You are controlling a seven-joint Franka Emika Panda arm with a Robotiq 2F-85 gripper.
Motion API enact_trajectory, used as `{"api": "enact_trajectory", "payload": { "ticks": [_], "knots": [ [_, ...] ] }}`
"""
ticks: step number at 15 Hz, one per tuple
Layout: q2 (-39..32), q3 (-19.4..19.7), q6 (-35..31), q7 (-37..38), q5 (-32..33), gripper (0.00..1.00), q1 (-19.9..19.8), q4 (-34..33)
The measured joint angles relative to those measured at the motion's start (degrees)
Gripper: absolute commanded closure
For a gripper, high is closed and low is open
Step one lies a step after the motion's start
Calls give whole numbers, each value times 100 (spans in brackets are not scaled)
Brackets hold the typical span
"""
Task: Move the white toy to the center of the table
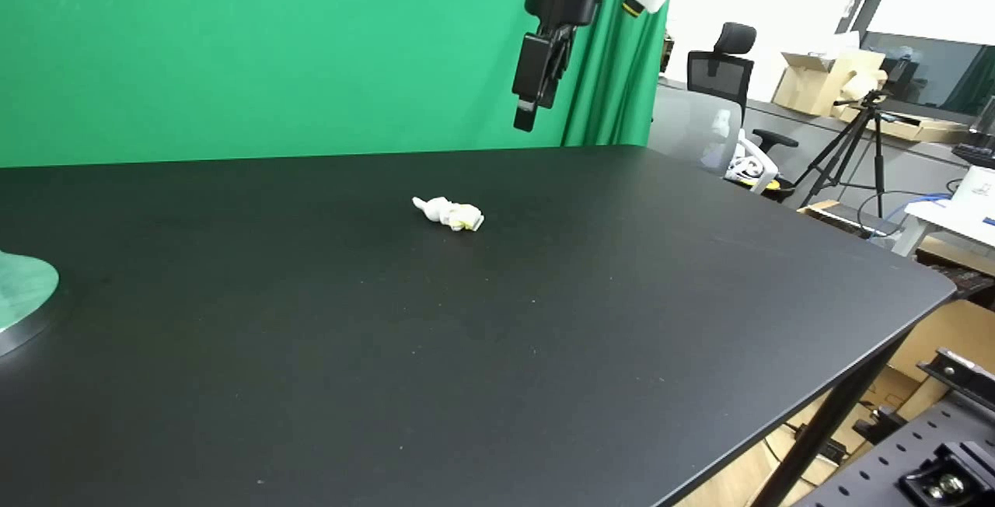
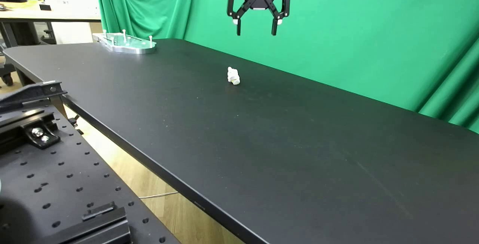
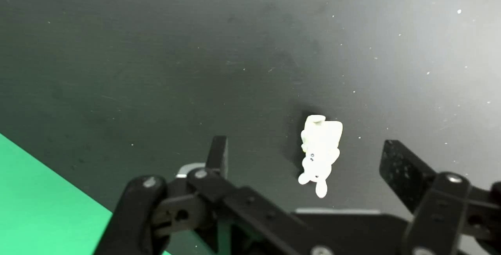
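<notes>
The white toy point(image 1: 449, 213) is a small, rabbit-like figure lying on its side on the black table point(image 1: 497, 382). It shows in an exterior view point(image 2: 233, 76), towards the table edge along the green curtain. My gripper point(image 2: 256, 34) is open, points down, and is empty above the table. In an exterior view the gripper point(image 1: 527, 122) is seen side-on, well above the tabletop. In the wrist view the toy point(image 3: 321, 149) appears below, between the two spread fingers of the gripper point(image 3: 304, 141), and nothing touches it. Its ears point towards the gripper's base.
A pale green disc-like plate with upright posts point(image 2: 129, 45) stands on the table's far end; part of it also shows in an exterior view point(image 1: 23, 289). A green curtain point(image 1: 272, 48) hangs along the table's long edge. A perforated metal bench point(image 2: 75, 184) stands along the opposite edge.
</notes>
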State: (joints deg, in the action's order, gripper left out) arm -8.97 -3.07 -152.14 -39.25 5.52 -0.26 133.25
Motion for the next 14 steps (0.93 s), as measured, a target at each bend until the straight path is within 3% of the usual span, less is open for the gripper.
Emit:
{"api": "enact_trajectory", "payload": {
  "ticks": [14],
  "knots": [
    [-1865, -528, 234, -294, 7, 0, 45, -1447]
  ]
}}
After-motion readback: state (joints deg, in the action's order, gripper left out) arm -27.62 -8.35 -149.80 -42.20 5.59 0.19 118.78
